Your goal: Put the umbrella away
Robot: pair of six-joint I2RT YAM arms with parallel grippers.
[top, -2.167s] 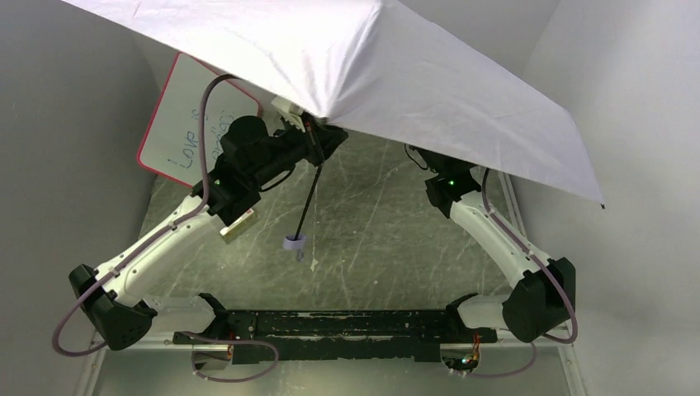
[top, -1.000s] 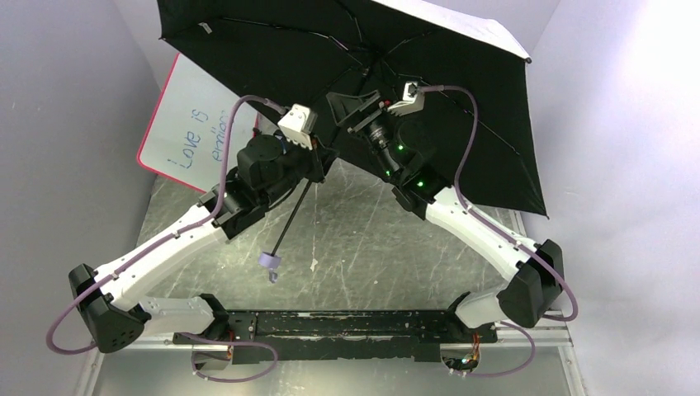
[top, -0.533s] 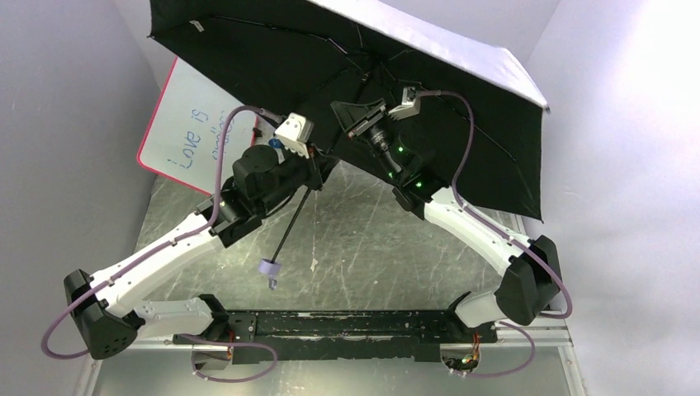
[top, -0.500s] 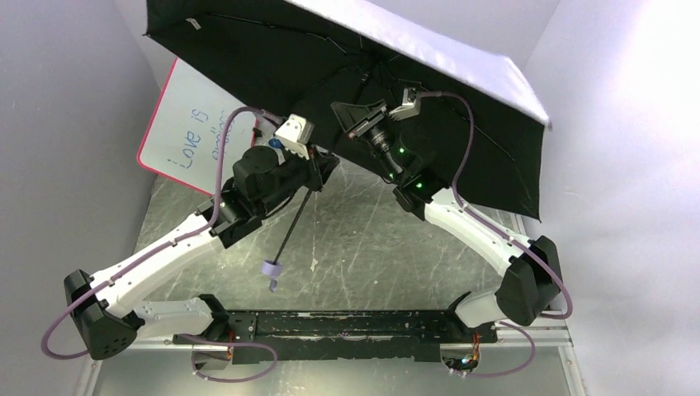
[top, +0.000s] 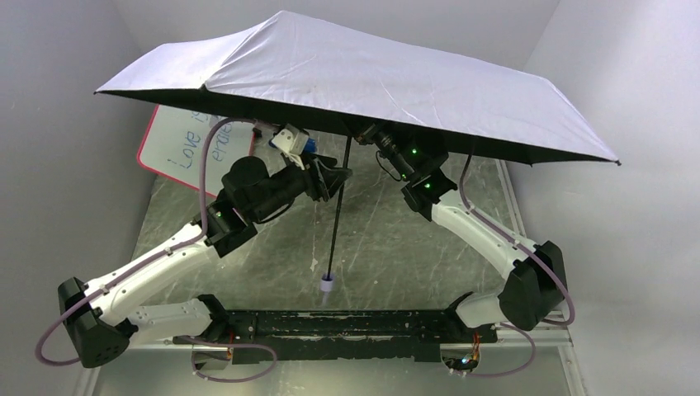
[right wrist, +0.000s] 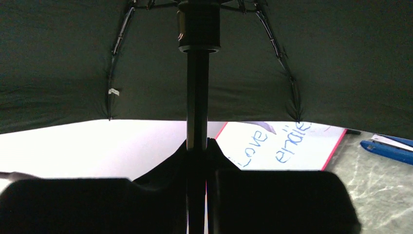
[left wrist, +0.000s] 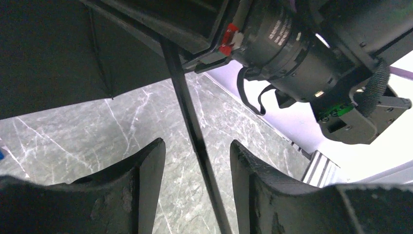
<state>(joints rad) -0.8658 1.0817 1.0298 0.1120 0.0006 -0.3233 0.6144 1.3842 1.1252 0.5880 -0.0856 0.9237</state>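
The umbrella (top: 355, 78) is spread open above the table, lilac side up, black underside (right wrist: 73, 63) facing down. Its thin black shaft (top: 337, 214) hangs nearly upright and ends in the small lilac handle (top: 328, 285) just over the table. Under the canopy, my right gripper (right wrist: 197, 144) is shut on the shaft (right wrist: 197, 97) a little below the runner (right wrist: 198, 29). My left gripper (left wrist: 196, 144) is open; the shaft (left wrist: 185, 97) runs through the gap between its fingers (left wrist: 146, 180) without touching either. In the top view the left gripper (top: 338, 177) sits beside the shaft.
A red-framed whiteboard (top: 177, 144) with blue writing leans at the back left, half under the canopy. A blue stapler-like object (right wrist: 387, 150) lies on the table beside it. The grey marble tabletop (top: 396, 247) is flanked by white walls close on both sides.
The canopy has swung from tilted, black underside toward the camera, to level with lilac up. The shaft now hangs nearly upright. My left gripper opened off the shaft; my right gripper closed on it.
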